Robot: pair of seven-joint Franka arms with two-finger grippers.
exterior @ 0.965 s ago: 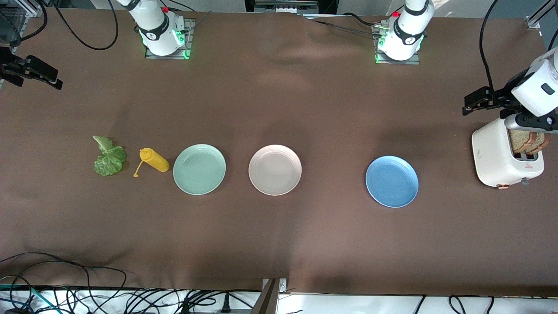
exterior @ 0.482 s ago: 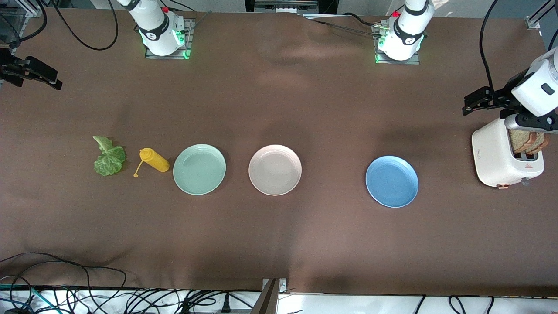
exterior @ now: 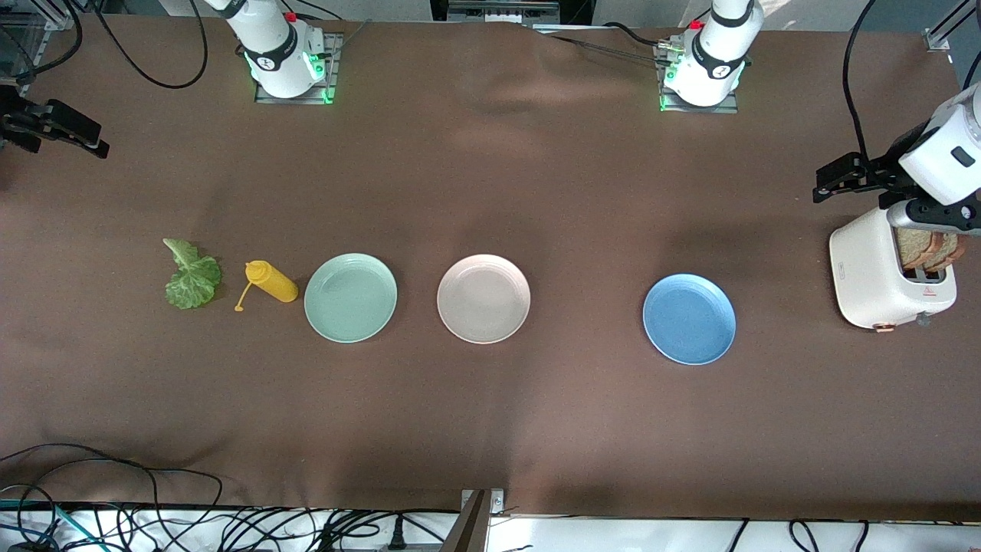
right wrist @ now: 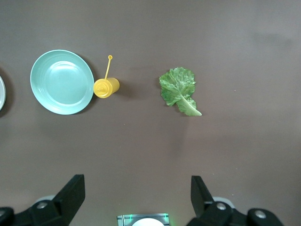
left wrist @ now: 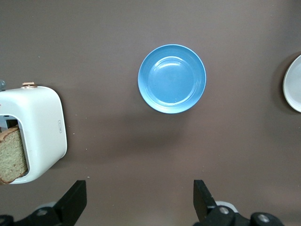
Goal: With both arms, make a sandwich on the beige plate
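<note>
The beige plate (exterior: pixel 483 298) lies bare at the table's middle; its rim (left wrist: pixel 294 82) shows at the edge of the left wrist view. Brown bread slices (exterior: pixel 927 249) stand in a white toaster (exterior: pixel 870 268) at the left arm's end of the table; the bread (left wrist: pixel 11 155) shows again in the left wrist view. A green lettuce leaf (exterior: pixel 190 277) lies flat toward the right arm's end, and the lettuce (right wrist: pixel 179 89) is in the right wrist view too. My left gripper (exterior: pixel 835 176) hangs open high beside the toaster (left wrist: pixel 35 129), holding nothing (left wrist: pixel 139 200). My right gripper (exterior: pixel 73 136) hangs open and holds nothing (right wrist: pixel 136 195), high over the table's edge at the right arm's end.
A mint-green plate (exterior: pixel 351 297) and a yellow squeeze bottle (exterior: pixel 270 281) lying on its side sit between the lettuce and the beige plate. A blue plate (exterior: pixel 689 319) lies between the beige plate and the toaster. Cables run along the table edge nearest the front camera.
</note>
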